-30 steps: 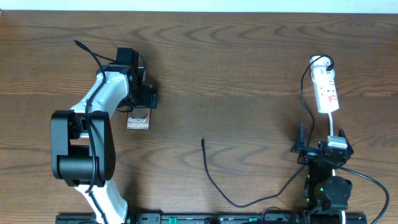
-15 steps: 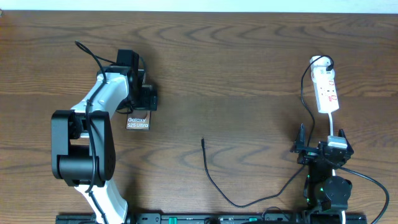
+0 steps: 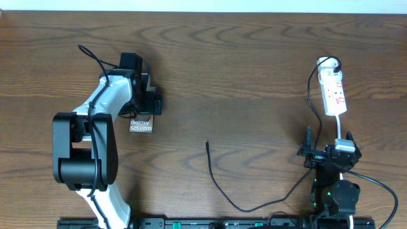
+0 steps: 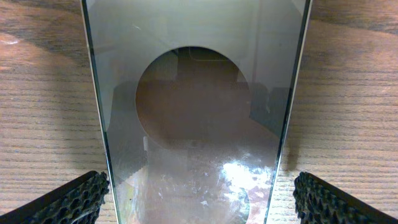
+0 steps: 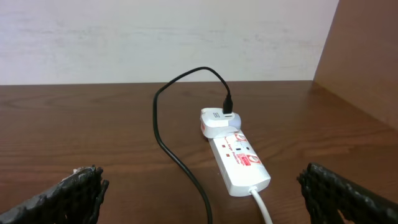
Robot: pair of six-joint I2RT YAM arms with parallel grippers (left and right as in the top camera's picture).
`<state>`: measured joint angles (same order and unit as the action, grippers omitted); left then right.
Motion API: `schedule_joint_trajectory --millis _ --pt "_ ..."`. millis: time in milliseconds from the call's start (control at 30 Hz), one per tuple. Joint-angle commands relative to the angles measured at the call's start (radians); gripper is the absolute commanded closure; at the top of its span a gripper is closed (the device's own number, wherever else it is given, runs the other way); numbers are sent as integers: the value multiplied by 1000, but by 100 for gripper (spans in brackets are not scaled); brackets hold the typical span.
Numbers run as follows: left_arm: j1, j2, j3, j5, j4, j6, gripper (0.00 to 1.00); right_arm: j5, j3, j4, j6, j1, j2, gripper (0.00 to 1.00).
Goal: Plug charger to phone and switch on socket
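Note:
The phone [image 3: 141,124] lies flat on the table, its white lettering showing below my left gripper [image 3: 145,109], which covers its upper part. In the left wrist view the phone [image 4: 196,93] fills the middle of the frame. My left gripper [image 4: 199,208] is open, with one finger on each side of the phone and a gap at both edges. The charger [image 3: 216,181] lies loose, its plug tip [image 3: 207,144] pointing up at mid-table. The socket [image 3: 333,89] lies at the far right. My right gripper [image 3: 331,152] is open just below it. The socket [image 5: 239,160] sits ahead of my right gripper [image 5: 208,199].
A white adapter [image 5: 217,122] is plugged into the socket's far end, with the black cable [image 5: 177,152] looping out of it. A white cord [image 5: 261,205] leaves the near end. A brown side wall [image 5: 367,56] rises at the right. The arm bases stand along the front edge.
The left arm has shifted very slightly over the phone. The right arm, charger and socket have not moved.

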<state>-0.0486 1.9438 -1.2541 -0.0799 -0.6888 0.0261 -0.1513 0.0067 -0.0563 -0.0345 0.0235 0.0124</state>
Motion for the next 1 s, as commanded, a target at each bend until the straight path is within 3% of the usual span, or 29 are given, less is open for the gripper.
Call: schedule_joint_trajectory --millis 0,967 --pt "2 13 8 18 -6 -5 2 -7 -1 -4 -8 -18 -5 1" --pt "2 13 56 21 28 -5 2 -7 -1 -4 -8 -18 -5 1"
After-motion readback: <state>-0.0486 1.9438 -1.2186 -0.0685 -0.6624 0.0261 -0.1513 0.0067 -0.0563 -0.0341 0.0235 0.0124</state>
